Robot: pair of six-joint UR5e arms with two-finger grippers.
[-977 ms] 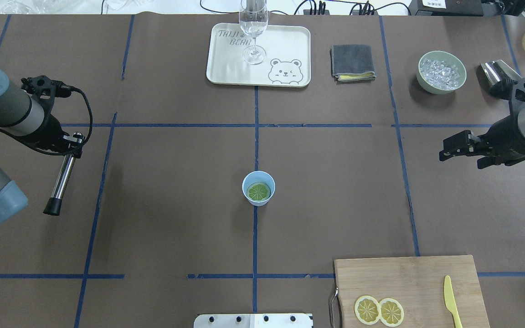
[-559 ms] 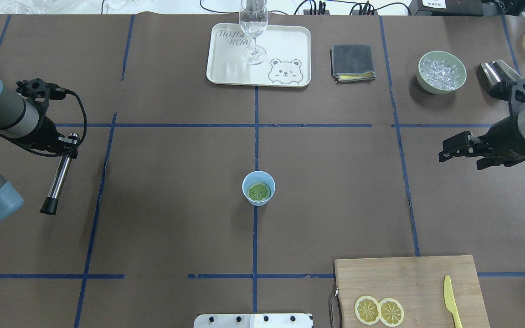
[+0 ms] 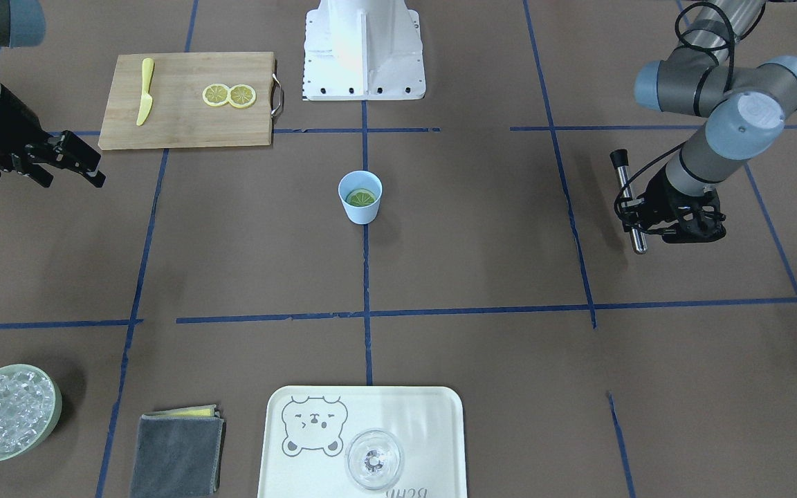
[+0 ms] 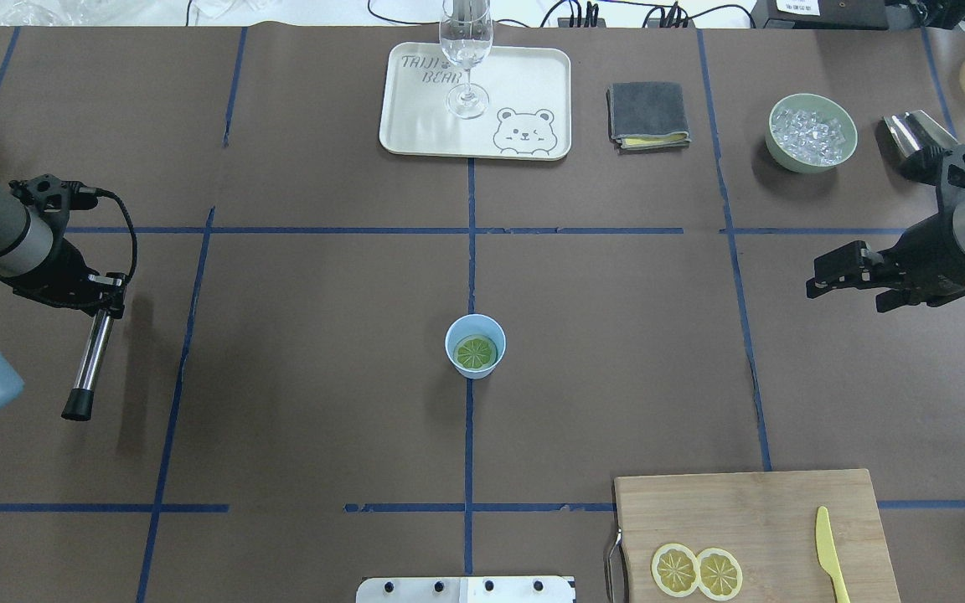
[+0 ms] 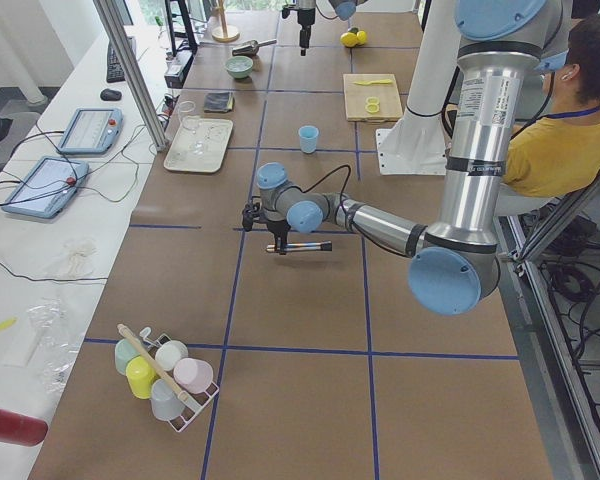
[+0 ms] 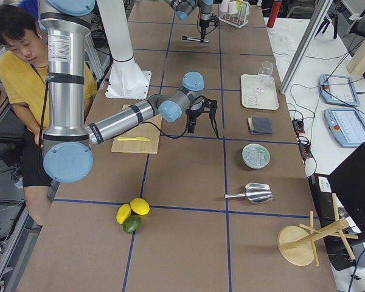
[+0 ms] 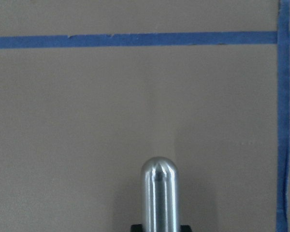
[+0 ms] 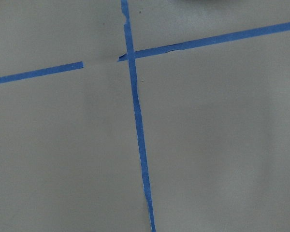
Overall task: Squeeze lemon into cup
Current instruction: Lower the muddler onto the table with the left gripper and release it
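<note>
The left claw (image 4: 104, 295), clamped on a rod (image 4: 89, 360), backs away from the cup (image 4: 451, 339), lemon (image 4: 476, 353) inside. The right claw (image 4: 845, 295) stands apart; pressing seems done.

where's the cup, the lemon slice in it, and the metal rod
cup (image 3: 360, 212): front-facing view, outer wall
lemon slice (image 4: 476, 353): overhead view, slice centre
metal rod (image 4: 95, 356): overhead view, mid shaft
</note>
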